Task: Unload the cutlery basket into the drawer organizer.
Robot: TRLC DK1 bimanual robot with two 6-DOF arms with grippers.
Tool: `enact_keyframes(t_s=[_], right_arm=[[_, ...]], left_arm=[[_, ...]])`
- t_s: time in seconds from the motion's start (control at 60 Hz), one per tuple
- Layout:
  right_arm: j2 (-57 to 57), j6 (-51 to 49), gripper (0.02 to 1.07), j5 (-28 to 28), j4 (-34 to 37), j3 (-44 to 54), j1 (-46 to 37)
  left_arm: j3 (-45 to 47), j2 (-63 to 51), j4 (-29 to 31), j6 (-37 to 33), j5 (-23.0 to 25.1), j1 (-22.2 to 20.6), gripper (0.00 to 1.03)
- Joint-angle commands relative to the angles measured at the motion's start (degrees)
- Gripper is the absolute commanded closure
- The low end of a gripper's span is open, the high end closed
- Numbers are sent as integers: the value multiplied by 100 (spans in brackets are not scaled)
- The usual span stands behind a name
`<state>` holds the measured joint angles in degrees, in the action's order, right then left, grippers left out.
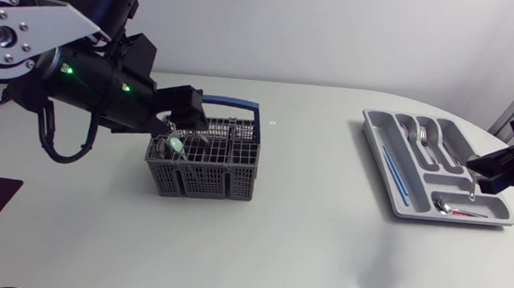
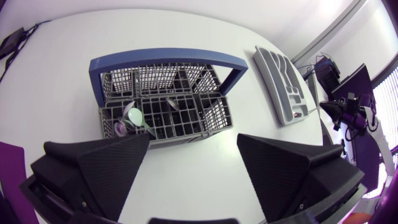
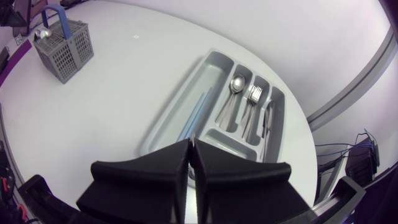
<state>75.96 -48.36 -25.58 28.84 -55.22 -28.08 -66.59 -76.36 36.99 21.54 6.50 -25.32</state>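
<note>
Basket (image 1: pixel 204 165) sitting mid-worktop (image 1: pixel 304 246), blue handle up, green-headed piece (image 1: pixel 176 143) standing in a corner cell. Left gripper (image 2: pixel 193 142) hovering above it, fingers (image 2: pixel 112 168) spread wide, holding nothing. Organizer (image 1: pixel 383 146) lying well apart, by the right arm. Right gripper (image 3: pixel 191 152) hanging over its edge, fingers (image 3: pixel 155 177) pinching a thin silver utensil (image 1: pixel 471 181).

The blue handle (image 1: pixel 232 105) arched across the basket (image 1: pixel 200 174), and the left gripper (image 1: pixel 182 123), fingers spread, hung over its left cells. The table (image 1: pixel 307 214) lay open mid-way. The right gripper (image 1: pixel 480 171), pinching a utensil (image 1: pixel 472 186), overhung the organizer (image 1: pixel 394 175).
</note>
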Motion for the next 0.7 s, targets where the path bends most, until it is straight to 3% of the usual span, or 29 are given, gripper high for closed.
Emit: enact_keyframes(t_s=[0.0,0.55,0.683], right_arm=[[305,-297,101,150,-256,178,-102],[1571,-561,101,1354,-1838,354,-172],[1746,-578,88,1556,-2031,381,-181]], left_arm=[[-188,-160,-25,307,-35,-43,4],[-329,-740,106,1476,-26,-175,4],[-390,-811,98,1757,-26,-289,4]])
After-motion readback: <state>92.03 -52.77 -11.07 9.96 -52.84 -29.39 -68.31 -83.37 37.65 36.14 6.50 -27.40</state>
